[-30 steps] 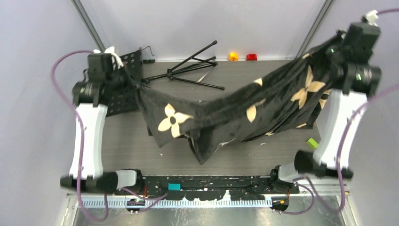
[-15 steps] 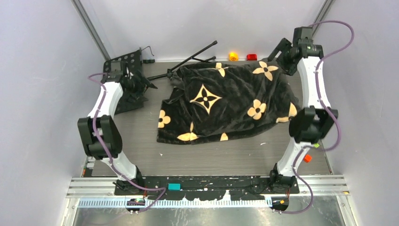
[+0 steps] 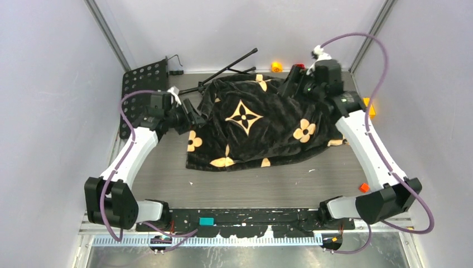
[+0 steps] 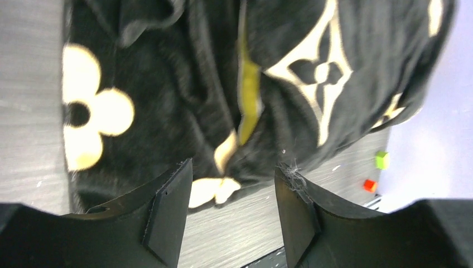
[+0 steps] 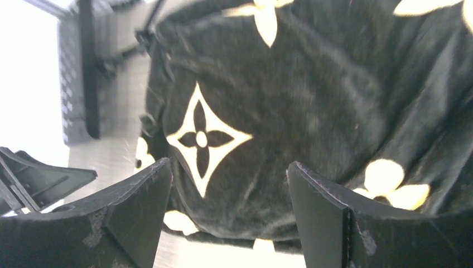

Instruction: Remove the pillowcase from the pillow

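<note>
Pillowcase [image 3: 268, 125] lies heaped on the table [image 3: 167, 178], toward the far side. It is black plush with pale flowers, and a diamond-star motif [image 3: 243, 117] faces up. We see the left gripper [image 3: 194, 118] at its left edge, pointing into the fabric. From the left wrist its fingers [image 4: 167, 212] stand apart, released, with nothing between them, and the cloth lies just beyond their tips. A yellow strip [image 4: 249, 95] runs along a fold there; we cannot tell what it belongs to. The right gripper [image 3: 290, 86] hangs over the far right part of the fabric. From the right wrist its fingers [image 5: 329, 218] are likewise spread and empty, the star motif showing between them. We cannot tell whether either gripper touches the cloth. A black perforated plate [image 3: 142, 89] lies at the far left, apart from the fabric. A folded black stand [image 3: 228, 72] lies at its far edge.
</note>
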Available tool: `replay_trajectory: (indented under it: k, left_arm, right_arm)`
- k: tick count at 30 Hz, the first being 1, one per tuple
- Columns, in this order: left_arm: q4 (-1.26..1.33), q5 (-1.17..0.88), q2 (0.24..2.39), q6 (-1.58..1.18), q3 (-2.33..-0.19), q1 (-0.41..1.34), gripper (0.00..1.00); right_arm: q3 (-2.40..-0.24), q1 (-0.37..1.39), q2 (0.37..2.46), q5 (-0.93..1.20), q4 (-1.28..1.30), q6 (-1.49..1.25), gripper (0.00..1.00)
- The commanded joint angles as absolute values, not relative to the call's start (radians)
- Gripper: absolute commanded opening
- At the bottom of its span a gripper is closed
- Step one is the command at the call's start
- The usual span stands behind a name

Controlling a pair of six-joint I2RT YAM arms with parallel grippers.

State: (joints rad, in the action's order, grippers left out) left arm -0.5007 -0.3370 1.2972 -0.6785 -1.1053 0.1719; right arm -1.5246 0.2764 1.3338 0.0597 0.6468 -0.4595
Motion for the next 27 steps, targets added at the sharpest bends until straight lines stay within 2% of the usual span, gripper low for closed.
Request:
replay_trajectory:
  k: [1,8,12,20,24,27]
  left_arm:
    - [-0.365,-0.339,1.243,-0.66,-0.971,0.172,0.57]
    - [-0.19,-0.378,1.175,-0.661,-0.794,0.173,0.57]
    - [-0.159,-0.396,1.159,-0.642,-0.756,0.174,0.57]
    - [-0.097,-0.425,1.198,-0.673,-0.727,0.175,0.55]
    - [-0.085,-0.451,1.231,-0.694,-0.736,0.18,0.53]
    - [-0.084,-0.438,1.239,-0.695,-0.736,0.192,0.5]
  right_arm:
    - [-1.426,0.397,1.35,-0.013,0.518,-0.434,0.8]
    - [-1.389,0.605,1.475,-0.117,0.46,-0.356,0.8]
    - [-1.419,0.695,1.574,-0.192,0.462,-0.28,0.77]
    - [-1.506,0.77,1.777,-0.271,0.463,-0.232,0.74]
    - [-1.536,0.777,1.839,-0.294,0.465,-0.227,0.57]
    - [-1.52,0.776,1.823,-0.296,0.451,-0.237,0.21]
